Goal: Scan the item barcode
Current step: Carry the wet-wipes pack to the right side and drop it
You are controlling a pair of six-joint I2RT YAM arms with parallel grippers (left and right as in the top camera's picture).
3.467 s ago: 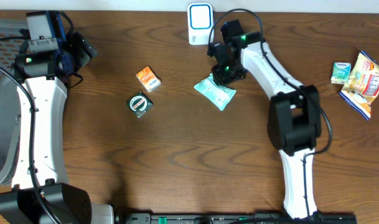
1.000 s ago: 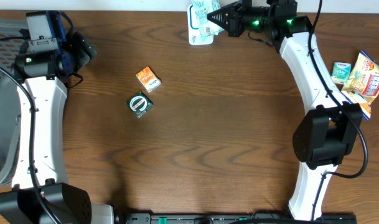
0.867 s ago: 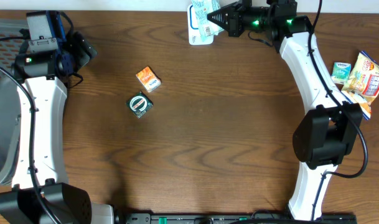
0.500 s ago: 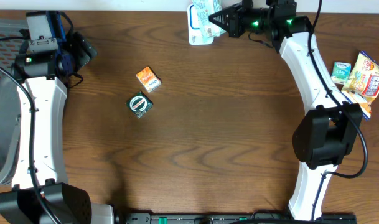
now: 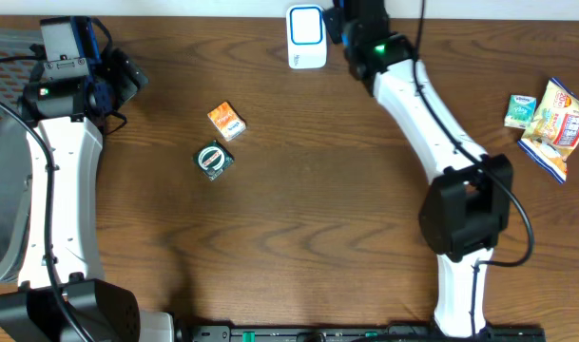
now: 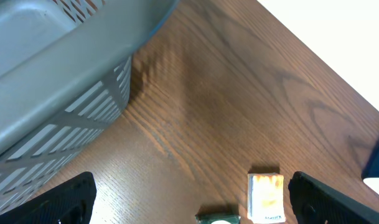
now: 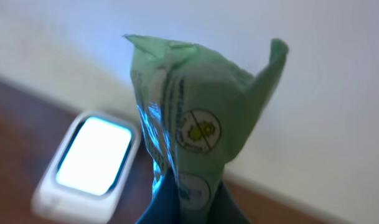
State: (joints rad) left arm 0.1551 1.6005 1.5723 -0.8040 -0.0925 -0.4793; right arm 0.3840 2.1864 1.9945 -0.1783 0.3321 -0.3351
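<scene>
The right gripper (image 7: 188, 208) has its 2 fingers pressed together on the lower end of a green packet (image 7: 192, 124). The packet stands upright out of the fingertips, with its crimped top edge fanned out above them. Round printed symbols on the wrapper face the wrist camera.

Below the packet and off to one side of the fingers sits the white scanner (image 7: 93, 165), its window glowing, on the brown table (image 7: 15, 124). The packet hangs in the air near the scanner and does not touch it. From overhead, the right gripper (image 5: 346, 17) is at the far edge of the table, just beside the scanner (image 5: 306, 36). The packet is hard to pick out from that view.

The left gripper (image 6: 192, 205) has its fingers spread wide and holds nothing. Its 2 dark fingertips (image 6: 61, 199) show in the lower corners of the wrist view. Between them, nearer the other fingertip, a small orange box (image 6: 266, 198) lies on the wood. The edge of a square green item (image 6: 217, 219) shows beside the box. A grey slatted basket (image 6: 58, 74) rises beyond the marked fingertip.

Overhead, the left gripper (image 5: 125, 76) is well apart from both small items. 2 snack bags (image 5: 546, 119) lie far from the right fingers.
</scene>
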